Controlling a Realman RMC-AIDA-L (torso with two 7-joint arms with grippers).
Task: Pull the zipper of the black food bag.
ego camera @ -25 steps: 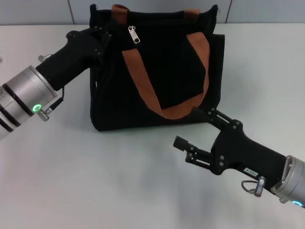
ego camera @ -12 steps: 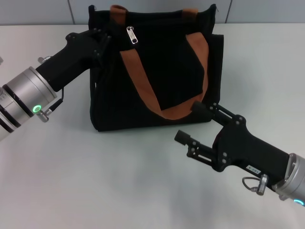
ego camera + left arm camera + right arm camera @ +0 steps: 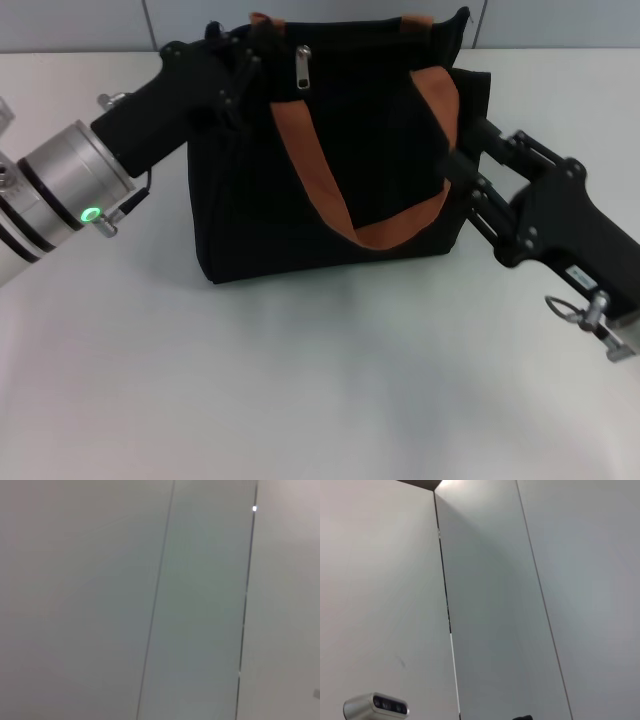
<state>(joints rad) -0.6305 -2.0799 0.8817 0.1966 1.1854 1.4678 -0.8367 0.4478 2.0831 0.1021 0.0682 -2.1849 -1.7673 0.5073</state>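
While zipper point(image 3: 302, 67) hangs just beside left gripper point(image 3: 243, 62), finger state unclear; right gripper point(image 3: 468, 150) against black food bag point(image 3: 335, 130)

Left arm reaches in from the tabletop's left edge toward the far edge, left pincer point(image 3: 232, 62) raised near the far edge. Right arm enters from the right edge, right pincer point(image 3: 470, 160) angled inward toward the middle, fingers parted.

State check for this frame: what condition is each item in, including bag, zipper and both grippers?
bag: upright on the table, held at the left end.
zipper: tab hanging at the top edge near the left end, ungripped.
left gripper: at the bag's top left corner.
right gripper: against the bag's right side.
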